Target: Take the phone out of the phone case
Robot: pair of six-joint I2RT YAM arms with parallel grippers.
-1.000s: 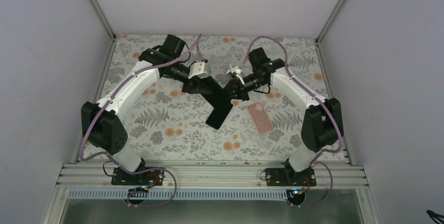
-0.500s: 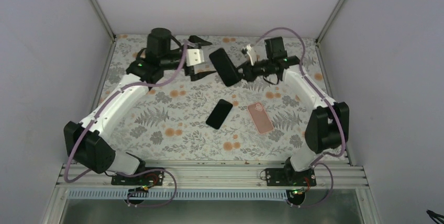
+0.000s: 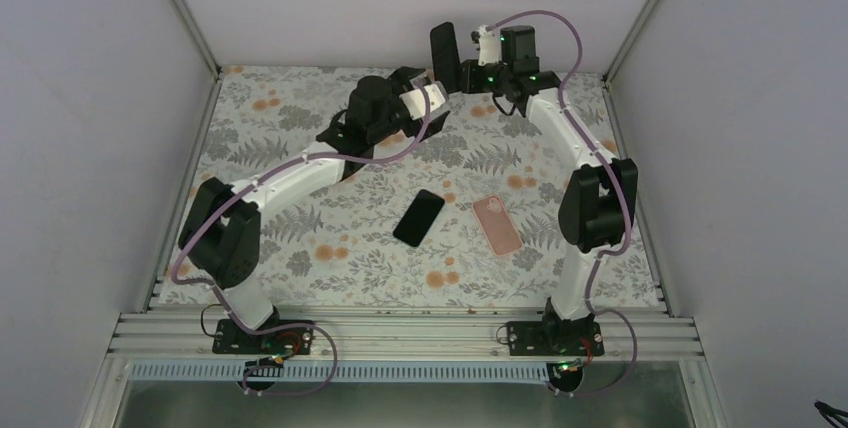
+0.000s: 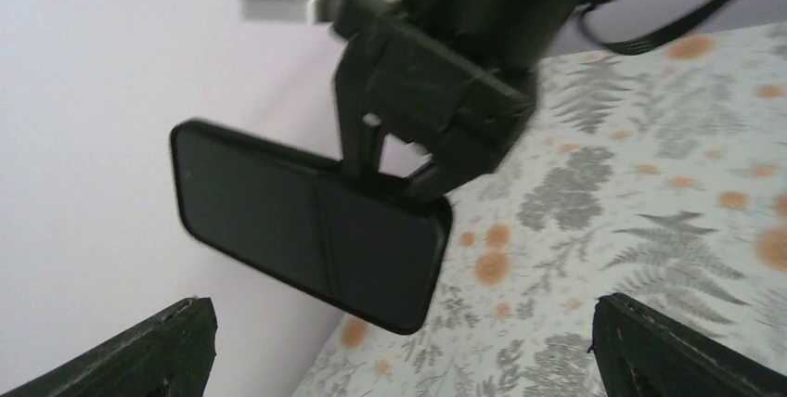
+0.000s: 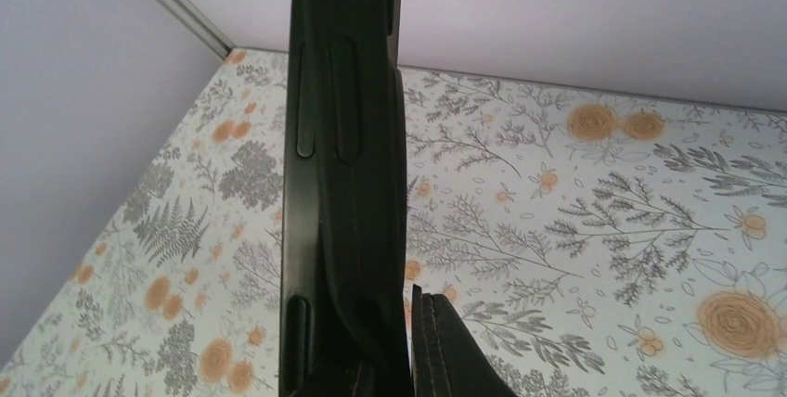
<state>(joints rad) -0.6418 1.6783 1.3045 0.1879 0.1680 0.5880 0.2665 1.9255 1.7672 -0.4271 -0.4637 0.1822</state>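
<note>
The black phone point(image 3: 419, 218) lies flat on the flowered table point(image 3: 300, 238) near the middle, with no gripper on it. My right gripper point(image 3: 463, 74) is shut on the black phone case point(image 3: 441, 46), holding it upright high above the table's far edge. In the right wrist view the case point(image 5: 343, 137) stands edge-on, pinched in the right gripper point(image 5: 408, 360). My left gripper point(image 3: 420, 84) is wide open and empty just left of and below the case. Through the left wrist view the case point(image 4: 306, 225) hangs in front of the left gripper point(image 4: 408, 360), apart from it.
A pink phone-shaped thing point(image 3: 497, 225) lies flat just right of the phone. Pale walls with metal corner posts point(image 3: 635, 23) close in the table on three sides. The case is held close to the back wall.
My left gripper opened and let go. The phone stayed in place on the table. My right arm carried the case up and back, and the left arm swung right after it.
</note>
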